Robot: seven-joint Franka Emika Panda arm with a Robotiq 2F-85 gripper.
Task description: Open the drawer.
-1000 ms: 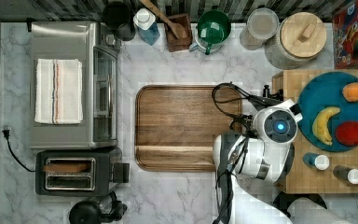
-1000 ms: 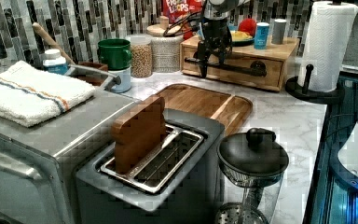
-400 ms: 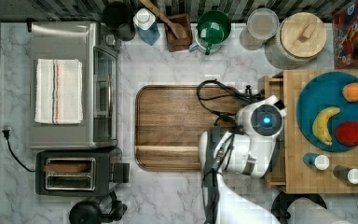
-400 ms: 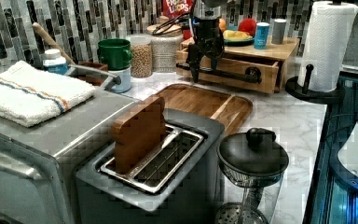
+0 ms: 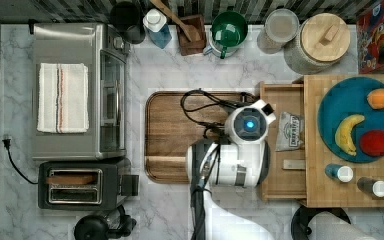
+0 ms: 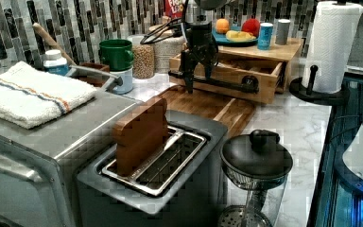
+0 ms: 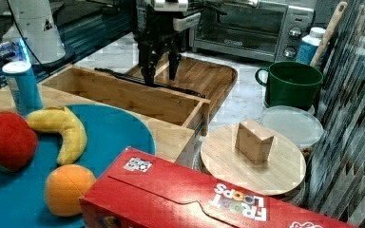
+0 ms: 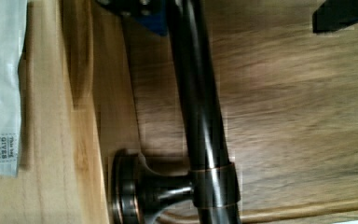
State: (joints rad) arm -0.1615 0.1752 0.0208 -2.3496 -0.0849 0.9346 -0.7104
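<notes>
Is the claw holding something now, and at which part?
The claw straddles the drawer's black bar handle along its length, fingers on either side; it is not clamped.

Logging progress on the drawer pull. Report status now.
Gripper straddling the black bar handle, fingers spread, not clamped. Drawer partly out from under the butcher-block top, a packet visible inside. Wooden tray lies ahead, below the drawer's path.

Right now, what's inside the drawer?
Through the open drawer, the top view shows a grey printed packet and a small wooden block. The part under the butcher-block top is covered, and the arm hides some of the front.
</notes>
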